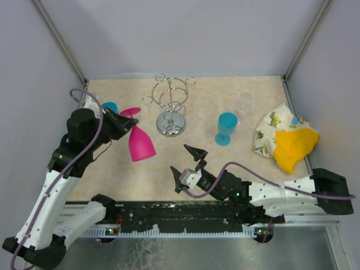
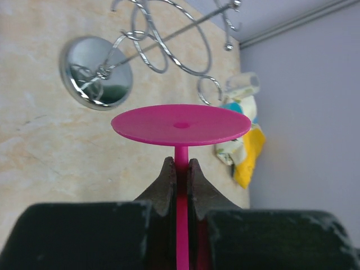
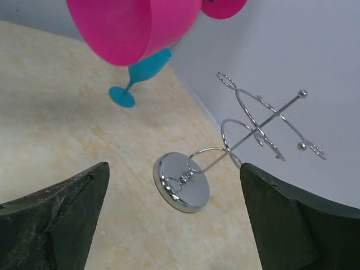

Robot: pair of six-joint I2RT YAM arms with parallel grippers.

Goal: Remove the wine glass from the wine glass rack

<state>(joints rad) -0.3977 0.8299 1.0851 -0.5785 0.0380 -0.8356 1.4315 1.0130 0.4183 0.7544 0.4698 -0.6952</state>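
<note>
The pink wine glass (image 1: pixel 140 145) is off the wire wine glass rack (image 1: pixel 170 107) and hangs left of it, tilted, with its bowl toward the near side. My left gripper (image 1: pixel 125 121) is shut on its stem just below the round foot (image 2: pixel 181 124). In the left wrist view the fingers (image 2: pixel 166 183) pinch the stem, and the rack's shiny base (image 2: pixel 98 72) lies beyond. My right gripper (image 1: pixel 187 165) is open and empty in front of the rack. Its wrist view shows the rack base (image 3: pixel 181 183) between the jaws and the pink bowl (image 3: pixel 132 25) above.
A blue wine glass (image 1: pixel 226 128) stands right of the rack. Another teal glass (image 1: pixel 109 106) stands behind my left gripper. A clear glass (image 1: pixel 244 101) stands at the back right. A patterned and yellow cloth (image 1: pixel 284 138) lies at the right wall.
</note>
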